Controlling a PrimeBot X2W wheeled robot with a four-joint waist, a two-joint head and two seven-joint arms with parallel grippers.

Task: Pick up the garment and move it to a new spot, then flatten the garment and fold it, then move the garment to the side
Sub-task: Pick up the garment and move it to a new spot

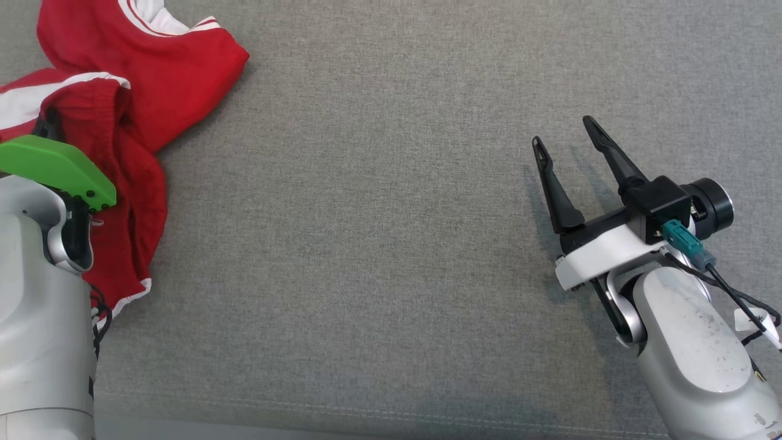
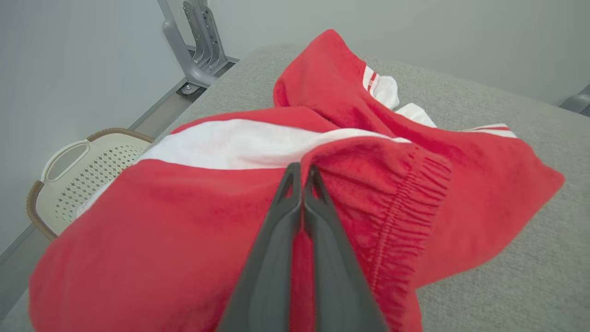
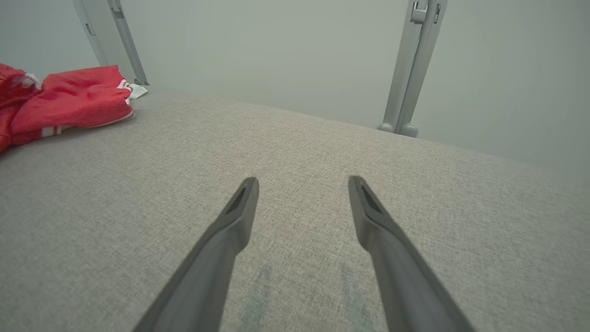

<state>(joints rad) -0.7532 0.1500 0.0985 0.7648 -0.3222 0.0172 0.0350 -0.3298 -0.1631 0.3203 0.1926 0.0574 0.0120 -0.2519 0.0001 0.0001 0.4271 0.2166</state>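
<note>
The left hand point(image 2: 303, 171) is seen with its two dark fingers brought together. A fold of the red garment point(image 2: 184, 221) is clamped between the tips, just beside the gathered elastic band. A sliver of red cloth can be made out in the narrow slit further back between the fingers. The garment, red with white stripes, is bunched up around and ahead of this hand on the grey fabric-covered worktop point(image 1: 379, 214). A broad white band is laid across just beyond the fingertips, and more red cloth is heaped further ahead and to the right. In the head view this hand is covered by the arm's green cover point(image 1: 55, 168), with red cloth spread out on both sides of it. A cream perforated basket point(image 2: 78, 180) with a brown rim is seen off to this hand's left, below the worktop's edge.

The right hand point(image 1: 563, 131) is held with its fingers spread well apart and nothing between them, above bare worktop. From this hand the garment is found far ahead and to the left, well apart. Grey metal posts point(image 3: 415, 69) are seen beyond its fingertips, past the worktop's far edge.
</note>
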